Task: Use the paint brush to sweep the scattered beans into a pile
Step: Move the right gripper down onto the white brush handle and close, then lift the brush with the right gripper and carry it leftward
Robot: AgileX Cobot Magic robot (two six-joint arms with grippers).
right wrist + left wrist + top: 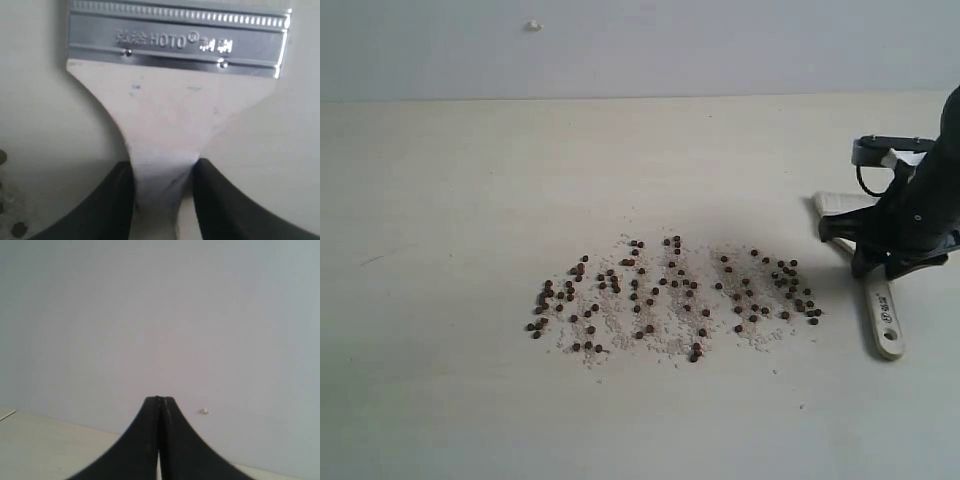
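Fingers [115,200] of the right claw [162,172] press against both edges of the narrow neck of the one paint brush [175,115], closed on it just behind the silver metal band [175,42]. In the exterior view this claw [885,250] is at the right of the table [470,200], over the brush [883,310], whose pale handle end with its hole points toward the near side. Left of the brush, dozens of dark beans [670,295], too many to count surely, lie scattered in one wide band among fine whitish grains [620,325]; the nearest are just beside the handle. The left claw [159,402] has its two fingers pressed together, holding nothing, facing the plain wall [150,315], which carries one small white speck [204,411].
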